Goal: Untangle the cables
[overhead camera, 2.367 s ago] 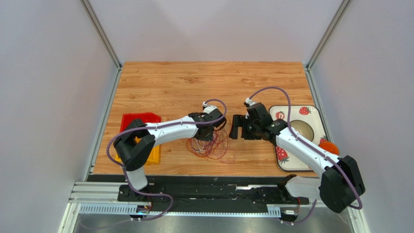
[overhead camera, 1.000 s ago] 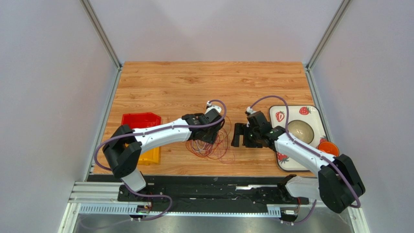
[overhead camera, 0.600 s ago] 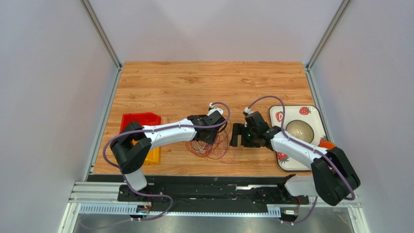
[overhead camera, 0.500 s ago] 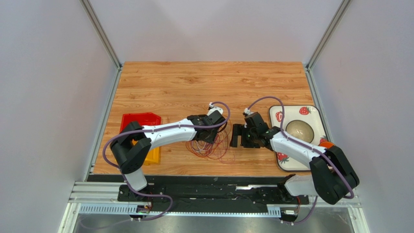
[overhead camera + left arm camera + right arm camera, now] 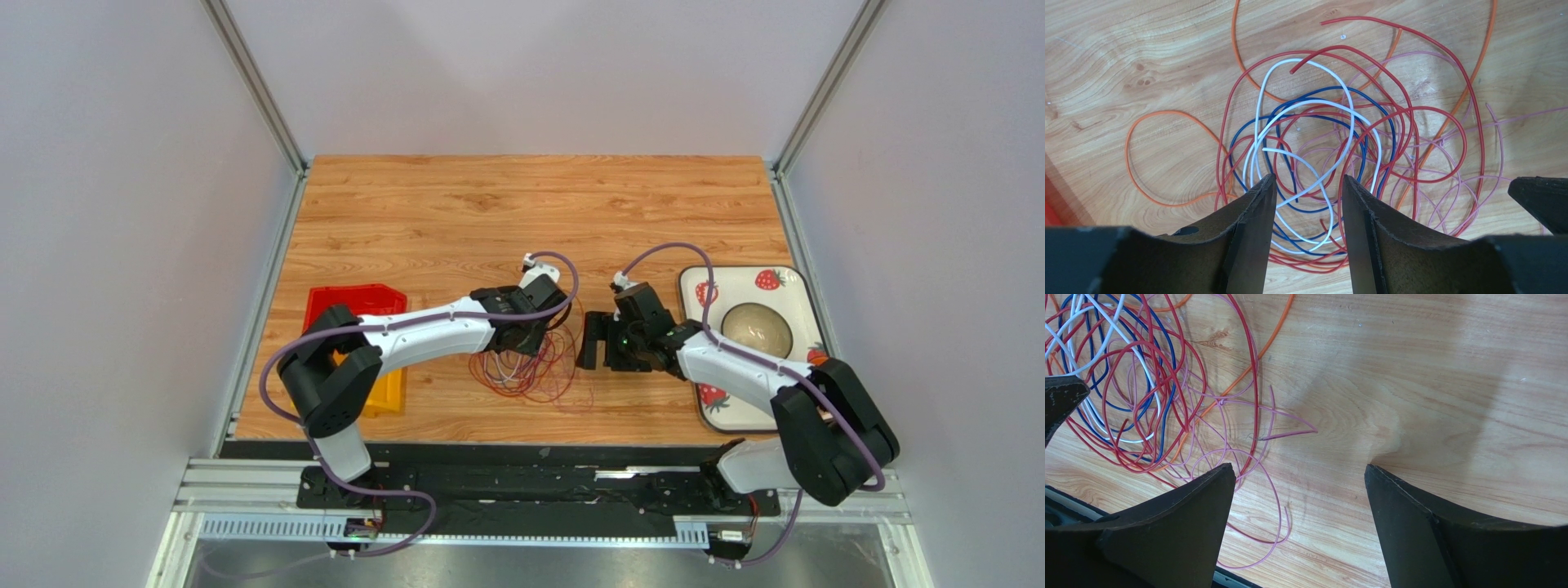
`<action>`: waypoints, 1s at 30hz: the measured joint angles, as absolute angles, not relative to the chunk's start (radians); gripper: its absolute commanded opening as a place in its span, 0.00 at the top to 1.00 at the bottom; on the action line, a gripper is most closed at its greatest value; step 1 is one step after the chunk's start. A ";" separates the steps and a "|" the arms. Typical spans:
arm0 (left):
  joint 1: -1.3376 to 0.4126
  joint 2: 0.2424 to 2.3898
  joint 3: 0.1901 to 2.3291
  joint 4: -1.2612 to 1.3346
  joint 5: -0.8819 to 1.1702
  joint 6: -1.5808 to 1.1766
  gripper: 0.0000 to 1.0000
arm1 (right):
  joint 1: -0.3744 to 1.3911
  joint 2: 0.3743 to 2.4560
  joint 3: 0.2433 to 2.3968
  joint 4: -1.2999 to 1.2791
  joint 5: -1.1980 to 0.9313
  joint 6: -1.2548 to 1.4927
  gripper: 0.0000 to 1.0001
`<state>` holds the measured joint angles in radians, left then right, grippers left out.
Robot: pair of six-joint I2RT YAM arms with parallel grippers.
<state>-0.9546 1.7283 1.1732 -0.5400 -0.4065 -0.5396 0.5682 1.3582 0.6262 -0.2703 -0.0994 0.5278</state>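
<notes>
The cables lie as a loose tangle of red, orange, pink, white and blue loops on the wooden table, near its front edge. My left gripper hangs right over the tangle. In the left wrist view its jaws stand partly apart over the cables, with white and blue strands showing in the gap and nothing pinched. My right gripper is just right of the tangle, wide open. In the right wrist view it is over wood, with one pink loop below it and the cables at upper left.
A red bin with an orange one beside it sits at the table's left. At the right is a strawberry-print tray holding a bowl, with an orange dish beside it. The table's front edge runs just below the tangle.
My left jaws have opened partway over the tangle. The right gripper has come down lower beside the cables. The cables lie as before.
</notes>
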 measured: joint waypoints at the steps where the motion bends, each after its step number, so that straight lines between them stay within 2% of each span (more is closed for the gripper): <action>1: -0.953 1.732 1.173 -0.537 -0.407 -0.540 0.48 | 0.568 1.358 0.626 -0.270 -0.100 0.528 0.14; 5: -0.953 1.755 1.173 -0.531 -0.405 -0.545 0.49 | 0.568 1.361 0.626 -0.266 -0.102 0.527 0.14; 8: -0.953 1.771 1.168 -0.535 -0.407 -0.566 0.54 | 0.568 1.366 0.628 -0.255 -0.106 0.527 0.14; 11: -0.953 1.774 1.156 -0.541 -0.415 -0.591 0.65 | 0.568 1.369 0.628 -0.247 -0.107 0.527 0.14; 12: -0.953 1.774 1.153 -0.543 -0.418 -0.600 0.75 | 0.568 1.370 0.628 -0.246 -0.107 0.527 0.14; 13: -0.953 1.774 1.151 -0.546 -0.422 -0.605 0.79 | 0.568 1.370 0.628 -0.244 -0.108 0.527 0.14; 15: -0.953 1.774 1.151 -0.556 -0.433 -0.619 0.94 | 0.568 1.372 0.628 -0.241 -0.109 0.527 0.14; 17: -0.953 1.773 1.151 -0.570 -0.451 -0.628 1.00 | 0.568 1.375 0.629 -0.236 -0.112 0.527 0.14; 30: -0.953 1.711 1.265 -0.709 -0.467 -0.634 1.00 | 0.568 1.408 0.647 -0.210 -0.125 0.526 0.16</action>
